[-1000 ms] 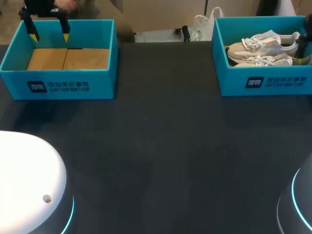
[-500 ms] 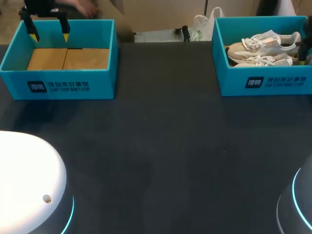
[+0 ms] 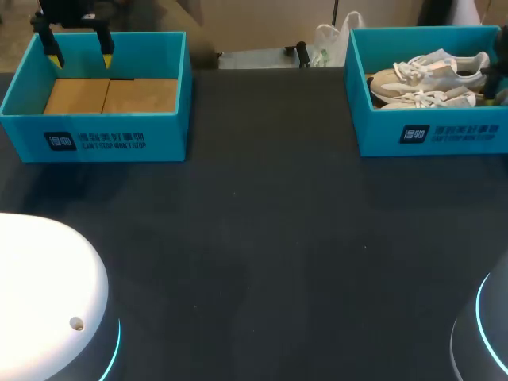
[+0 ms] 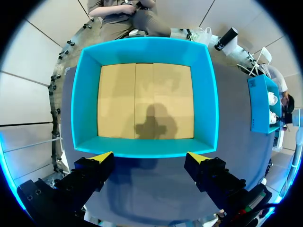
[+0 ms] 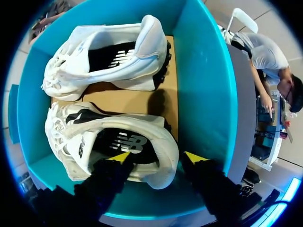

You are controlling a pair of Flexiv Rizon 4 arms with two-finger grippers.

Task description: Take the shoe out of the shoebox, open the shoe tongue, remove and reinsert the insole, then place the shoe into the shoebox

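Note:
Two white shoes lie side by side in the teal shoebox (image 3: pixel 444 135) at the back right, one (image 3: pixel 429 67) behind the other (image 3: pixel 425 98). My right gripper (image 3: pixel 496 83) hangs at that box's right end. In the right wrist view the right gripper (image 5: pixel 157 158) is open and straddles the heel of the nearer shoe (image 5: pixel 156 137): one finger is over the shoe's opening, the other outside the heel. The other shoe (image 5: pixel 118 52) lies beyond it. My left gripper (image 3: pixel 80 57) is open above a second teal box (image 3: pixel 95 139).
The second box (image 4: pixel 208 94) holds only its brown cardboard floor (image 4: pixel 142 99), and the left gripper (image 4: pixel 149 157) hovers over its near wall. Dark tabletop (image 3: pixel 262 238) stretches between the boxes. The shoebox wall (image 5: pixel 203 94) stands close beside the right gripper's outer finger.
The right gripper has shifted slightly at the shoebox's right end. The shoes, both boxes and the left arm are where they were.

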